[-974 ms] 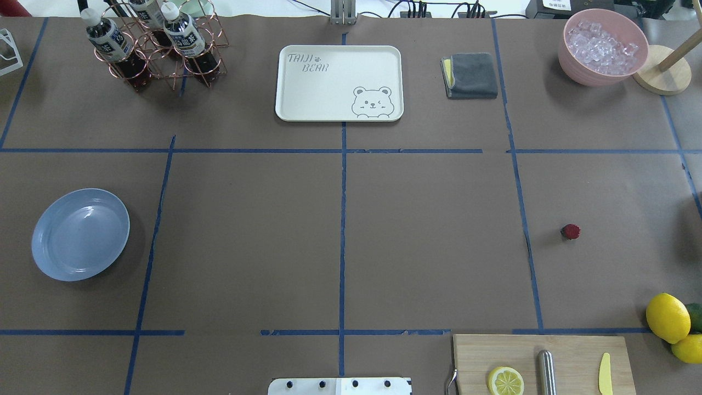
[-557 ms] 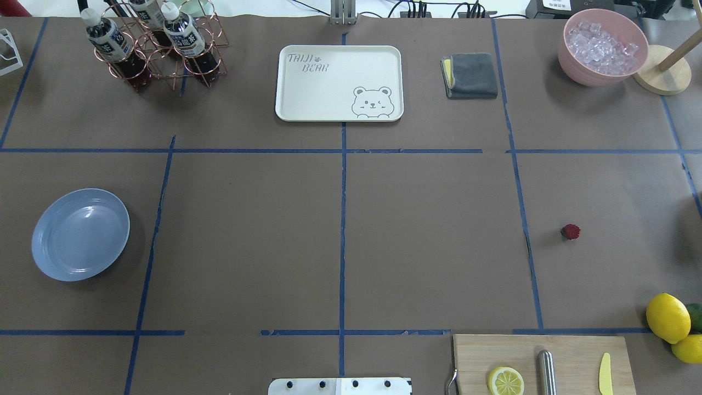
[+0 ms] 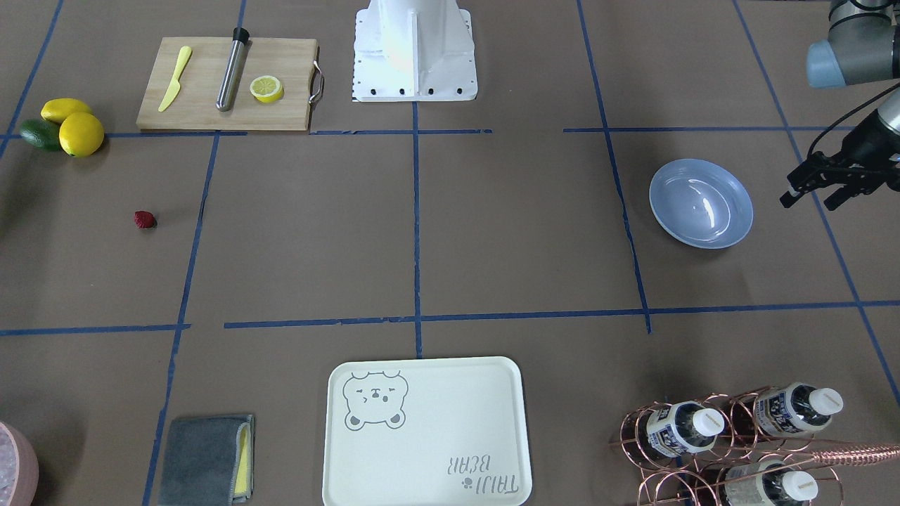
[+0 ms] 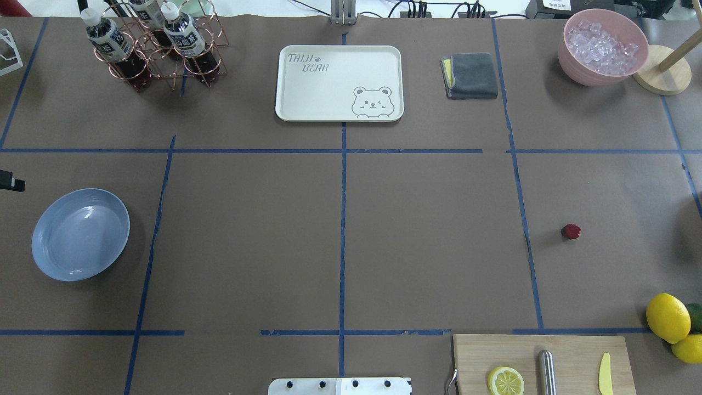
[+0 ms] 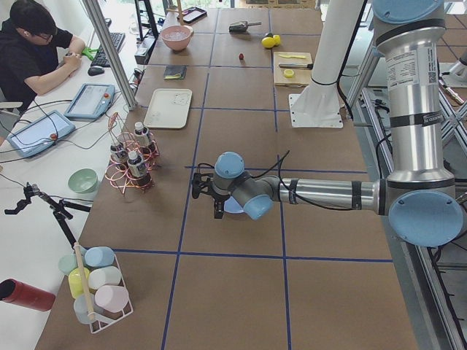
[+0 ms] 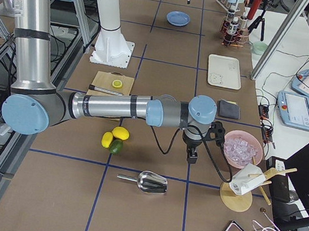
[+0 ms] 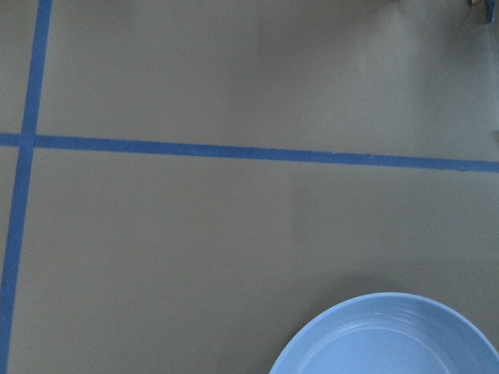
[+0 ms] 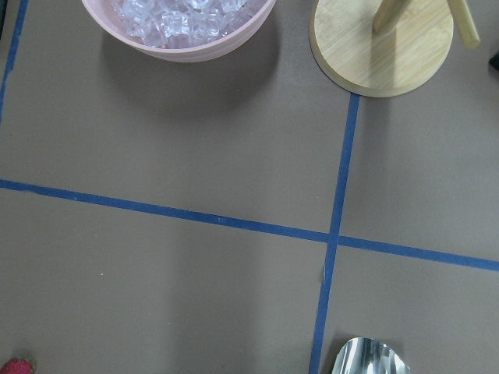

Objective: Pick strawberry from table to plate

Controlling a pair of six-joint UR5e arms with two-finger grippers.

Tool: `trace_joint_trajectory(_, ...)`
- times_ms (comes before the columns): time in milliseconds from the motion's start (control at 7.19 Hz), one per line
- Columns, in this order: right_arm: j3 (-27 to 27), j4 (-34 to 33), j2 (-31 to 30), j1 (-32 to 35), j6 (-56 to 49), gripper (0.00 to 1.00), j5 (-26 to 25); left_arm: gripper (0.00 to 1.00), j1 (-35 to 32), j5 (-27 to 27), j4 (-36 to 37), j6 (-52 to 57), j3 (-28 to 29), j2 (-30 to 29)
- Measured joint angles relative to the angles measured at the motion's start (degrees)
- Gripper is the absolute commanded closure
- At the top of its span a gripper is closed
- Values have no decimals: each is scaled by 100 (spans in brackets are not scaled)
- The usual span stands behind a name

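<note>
The strawberry point(image 4: 570, 231) lies alone on the brown table point(image 4: 428, 241) in its right part, and also shows as the strawberry point(image 3: 145, 220) and at the lower left corner of the right wrist view point(image 8: 15, 366). The light-blue plate point(image 4: 80, 234) sits empty at the far left. My left gripper point(image 3: 812, 200) hovers just beyond the plate point(image 3: 700, 203), open and holding nothing; only its tip point(image 4: 11, 181) reaches the overhead view. My right gripper point(image 6: 192, 153) hangs near the pink ice bowl and shows only in the exterior right view, open and holding nothing.
A cream bear tray point(image 4: 339, 82), a grey cloth point(image 4: 470, 75), a copper bottle rack point(image 4: 153, 46) and a pink bowl of ice point(image 4: 603, 46) line the far side. Lemons point(image 4: 668, 317) and a cutting board point(image 4: 576, 351) with a lemon half sit near right.
The tip of my left gripper has come into the overhead view at the left edge, just beyond the plate. The strawberry and plate have not moved.
</note>
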Motion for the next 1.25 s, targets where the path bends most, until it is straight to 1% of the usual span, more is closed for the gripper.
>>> trace_joint_trajectory(278,22,0,5,-56,243,0,73,8,462,361,-929,-608,512,67)
trace_joint_trajectory(417,38,1,10,-68,284,0,82,15,717,481,-1235,-938,646,71)
trace_joint_trajectory(557,44,1,13,-71,299,0,85,29,957,583,-1386,-1168,700,73)
trace_joint_trajectory(696,46,1,14,-74,303,0,86,44,1129,645,-1446,-1297,722,74)
trace_joint_trajectory(835,48,1,15,-75,307,0,86,73,1238,677,-1465,-1360,728,78)
trace_joint_trajectory(974,48,1,15,-75,314,0,86,96,1294,697,-1470,-1377,726,84)
trace_joint_trajectory(1113,50,1,16,-75,329,0,88,100,1322,708,-1472,-1377,718,94)
trace_joint_trajectory(1252,54,1,16,-75,350,0,92,100,1334,714,-1472,-1370,704,113)
